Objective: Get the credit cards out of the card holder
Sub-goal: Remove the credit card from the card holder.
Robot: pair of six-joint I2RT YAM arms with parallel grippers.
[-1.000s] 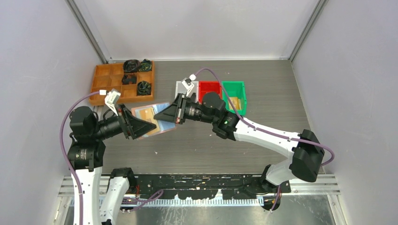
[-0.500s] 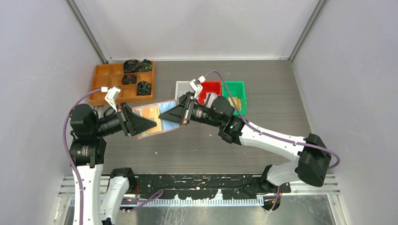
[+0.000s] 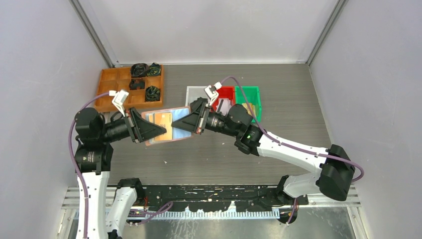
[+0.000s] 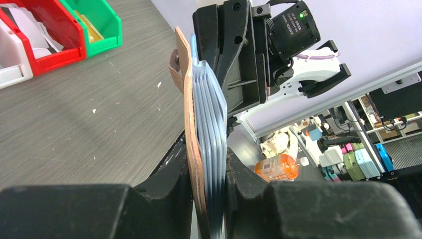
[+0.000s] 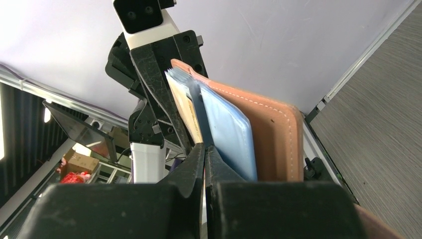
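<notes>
The card holder, a tan leather cover with blue plastic sleeves, is held above the table between both arms. My left gripper is shut on its left end; in the left wrist view the cover and sleeves sit clamped between the jaws of the left gripper. My right gripper meets the holder from the right. Its jaws are pinched shut on the thin edge of the blue sleeves, next to a tan card. An orange card shows on the holder's top face.
A wooden compartment tray with dark bundles stands at the back left. White, red and green bins stand side by side behind the right gripper, the green one holding cards. The red and green bins also show in the left wrist view.
The right gripper has drawn to the right and the holder has turned slightly with the left gripper. More of the orange card shows on the holder's top face now.
</notes>
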